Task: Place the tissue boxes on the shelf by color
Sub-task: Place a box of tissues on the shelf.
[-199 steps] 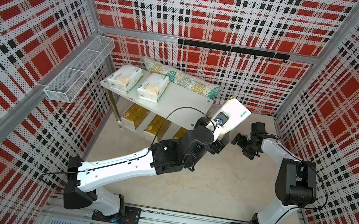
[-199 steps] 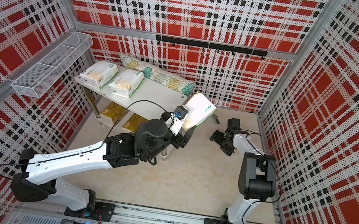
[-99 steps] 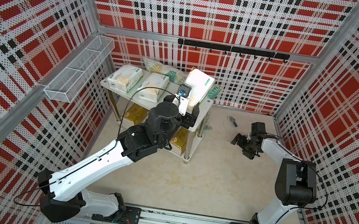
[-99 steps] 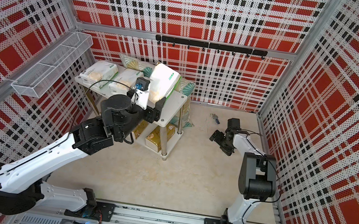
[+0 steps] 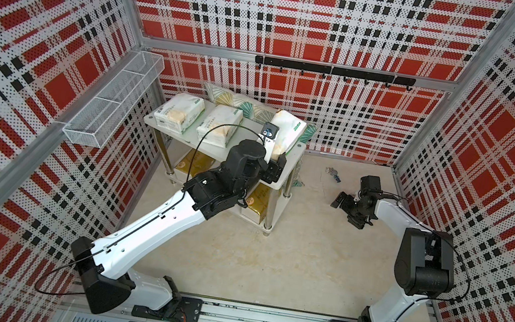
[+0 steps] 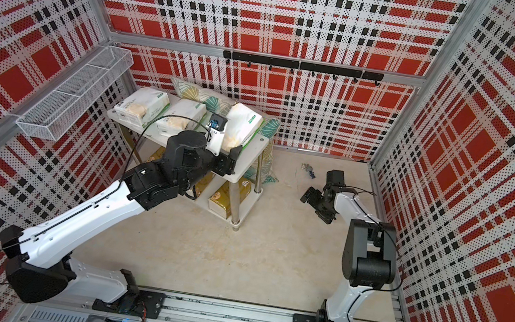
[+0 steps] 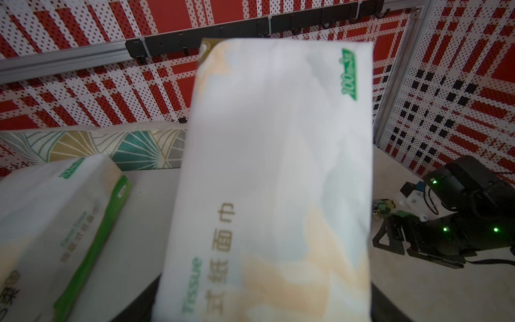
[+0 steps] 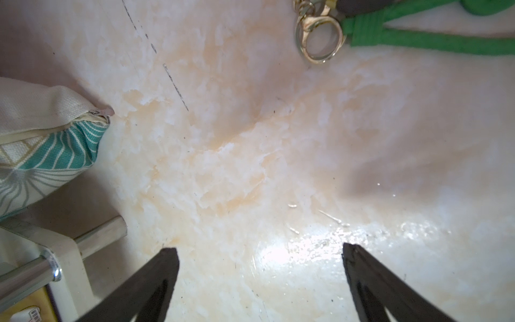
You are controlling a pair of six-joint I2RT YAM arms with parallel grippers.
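Tissue boxes first: your left gripper (image 5: 276, 156) is clamped on a white tissue box (image 5: 288, 128), its jaws pressing the near end of the pack. In the left wrist view that held box (image 7: 273, 167) fills the middle of the picture, with its green logo at the far corner and its peach patch near the jaws. The box is tilted, far end higher, above the right end of the shelf's top tier. You cannot tell from these views whether its underside touches the shelf (image 5: 176, 131).

Just beside it on the same tier lie two more white boxes, the middle box (image 5: 220, 124) and the end box (image 5: 181, 116), side by side and parallel. On the lower tier you can make out one gold box (image 5: 258, 202) at the right end and another gold box (image 5: 194, 162) towards the left. Your left arm covers the space between them.

A teal-and-gold pillow (image 5: 234, 100) stands behind the shelf against the back wall. A wire basket (image 5: 115, 100) hangs on the left wall.

Your right gripper (image 5: 347, 213) is well apart from the shelf, low over the bare floor with its jaws spread wide and nothing between them. In the right wrist view both black fingertips (image 8: 167, 259) frame only floor. A keyring with a green strap (image 8: 317, 39) lies beyond them, near the back wall.
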